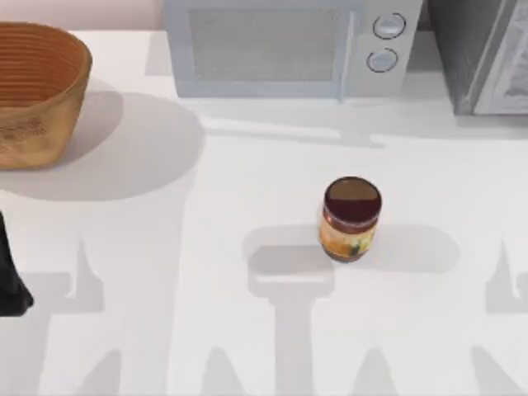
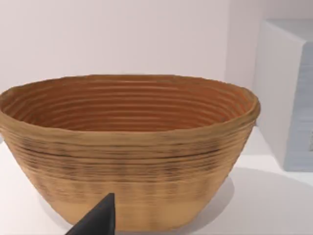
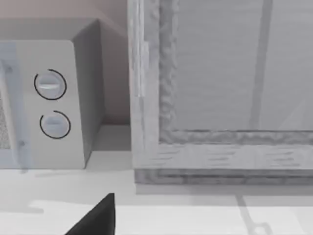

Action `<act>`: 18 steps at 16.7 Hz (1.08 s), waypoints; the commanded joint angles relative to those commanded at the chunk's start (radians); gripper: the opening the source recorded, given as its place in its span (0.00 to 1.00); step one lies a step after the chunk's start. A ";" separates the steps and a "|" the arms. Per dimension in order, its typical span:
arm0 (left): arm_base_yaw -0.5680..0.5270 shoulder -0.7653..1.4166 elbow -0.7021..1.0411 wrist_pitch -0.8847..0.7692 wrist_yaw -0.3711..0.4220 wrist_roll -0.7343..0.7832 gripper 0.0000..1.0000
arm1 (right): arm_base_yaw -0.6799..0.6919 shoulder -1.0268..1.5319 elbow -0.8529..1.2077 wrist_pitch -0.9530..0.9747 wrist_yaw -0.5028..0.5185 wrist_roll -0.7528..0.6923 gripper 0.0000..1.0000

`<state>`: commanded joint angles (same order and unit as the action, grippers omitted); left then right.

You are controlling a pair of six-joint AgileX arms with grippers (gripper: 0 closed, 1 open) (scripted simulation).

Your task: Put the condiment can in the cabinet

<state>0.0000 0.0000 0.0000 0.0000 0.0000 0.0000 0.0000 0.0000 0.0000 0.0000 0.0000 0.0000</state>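
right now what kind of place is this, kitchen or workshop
Most likely a kitchen counter, in simulation. A white microwave with two knobs stands at the back of a white table, a grey cabinet beside it, a woven basket at the left, and a condiment can mid-table.

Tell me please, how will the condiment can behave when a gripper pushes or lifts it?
The condiment can stands upright on the table and looks rigid. Being taller than wide, it may tip if pushed near the lid. Lying on its round side, it would probably roll.
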 joint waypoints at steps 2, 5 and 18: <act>0.000 0.000 0.000 0.000 0.000 0.000 1.00 | 0.000 0.000 0.000 0.000 0.000 0.000 1.00; 0.000 0.000 0.000 0.000 0.000 0.000 1.00 | 0.001 0.058 0.048 0.041 -0.058 -0.026 1.00; 0.000 0.000 0.000 0.000 0.000 0.000 1.00 | 0.019 1.267 0.636 0.477 -0.896 -0.446 1.00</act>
<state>0.0000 0.0000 0.0000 0.0000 0.0000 0.0000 0.0193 1.2669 0.6362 0.4769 -0.8964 -0.4458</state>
